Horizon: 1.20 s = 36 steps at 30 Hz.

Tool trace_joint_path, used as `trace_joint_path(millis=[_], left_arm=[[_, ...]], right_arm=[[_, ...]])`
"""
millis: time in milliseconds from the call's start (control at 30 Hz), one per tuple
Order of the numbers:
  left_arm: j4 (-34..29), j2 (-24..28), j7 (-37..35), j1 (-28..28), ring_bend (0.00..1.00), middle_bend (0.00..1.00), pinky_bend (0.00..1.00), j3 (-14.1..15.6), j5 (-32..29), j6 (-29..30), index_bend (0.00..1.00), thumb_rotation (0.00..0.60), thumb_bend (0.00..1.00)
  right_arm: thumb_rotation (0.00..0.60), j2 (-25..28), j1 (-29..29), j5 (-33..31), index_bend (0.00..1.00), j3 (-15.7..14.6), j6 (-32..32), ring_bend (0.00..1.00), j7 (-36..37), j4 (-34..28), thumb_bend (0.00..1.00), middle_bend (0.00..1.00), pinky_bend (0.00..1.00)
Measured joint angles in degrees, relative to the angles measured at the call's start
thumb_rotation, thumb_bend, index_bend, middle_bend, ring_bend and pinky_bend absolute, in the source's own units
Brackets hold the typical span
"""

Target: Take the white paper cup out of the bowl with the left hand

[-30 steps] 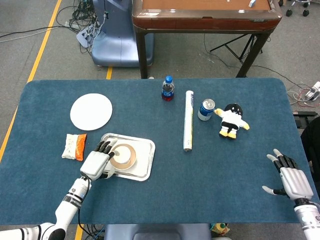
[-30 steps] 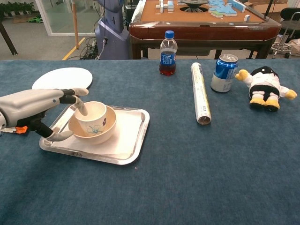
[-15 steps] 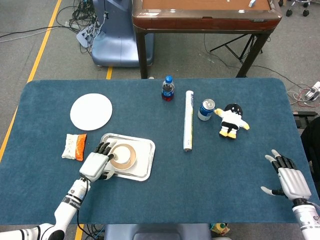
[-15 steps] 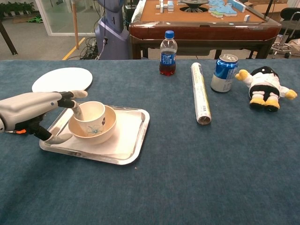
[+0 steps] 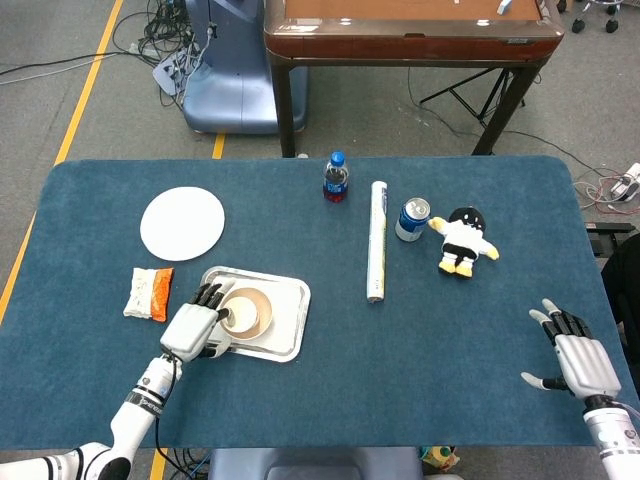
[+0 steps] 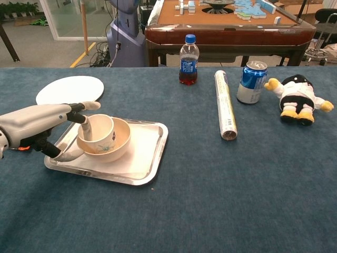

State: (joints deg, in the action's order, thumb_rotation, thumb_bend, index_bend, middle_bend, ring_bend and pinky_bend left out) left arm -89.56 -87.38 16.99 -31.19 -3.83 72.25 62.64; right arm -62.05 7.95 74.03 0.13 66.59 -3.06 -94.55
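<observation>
cup has tipped: the white paper cup (image 6: 99, 133) now leans toward 9 o'clock against the bowl's (image 6: 120, 141) near-left rim, where half a second ago it stood upright at centre. left hand (image 6: 37, 124) hooks a finger inside the cup mouth with the thumb low outside, so it looks like a pinch on the wall, not yet a lift. cup base remains in the bowl, which sits in the metal tray (image 6: 146, 161) on the counter. right hand (image 5: 578, 360) hovers spread and empty at 4 o'clock, barely shifted.
</observation>
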Motion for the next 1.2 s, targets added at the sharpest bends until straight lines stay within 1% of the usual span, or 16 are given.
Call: trace_joint_path(millis=[300,567,933,1200], left_arm=[[1.61,-0.99,-1.90,0.00,0.00,0.02,0.00,-0.13,2.24,0.61,0.53,0.600,0.32],[3.41,-2.05,-3.32,-0.08,0.00,0.03,0.00,-0.53,3.10,0.79,0.55,0.600,0.32],[2.62,-1.44,-3.89,0.24,0.00,0.04,0.00,-0.70,4.15,1.55,0.57,0.600,0.32],[2.45,-1.09,-4.04,0.61,0.00,0.04,0.00,-0.94,3.80,1.74,0.57,0.600,0.32]], right_arm=[[0.600,0.03,0.18,-0.29,0.00,0.05,-0.28,0.00,0.06,0.15,0.20,0.00,0.00],[0.600,0.10,0.28,-0.52,0.00,0.09,-0.53,0.00,0.23,0.30,0.20,0.00,0.00],[0.600,-0.13,0.45,-0.62,0.00,0.08,-0.61,0.00,-0.08,0.35,0.20,0.00,0.00],[0.600,-0.23,0.44,-0.39,0.00,0.02,-0.41,0.00,-0.14,0.35,0.20,0.00,0.00]])
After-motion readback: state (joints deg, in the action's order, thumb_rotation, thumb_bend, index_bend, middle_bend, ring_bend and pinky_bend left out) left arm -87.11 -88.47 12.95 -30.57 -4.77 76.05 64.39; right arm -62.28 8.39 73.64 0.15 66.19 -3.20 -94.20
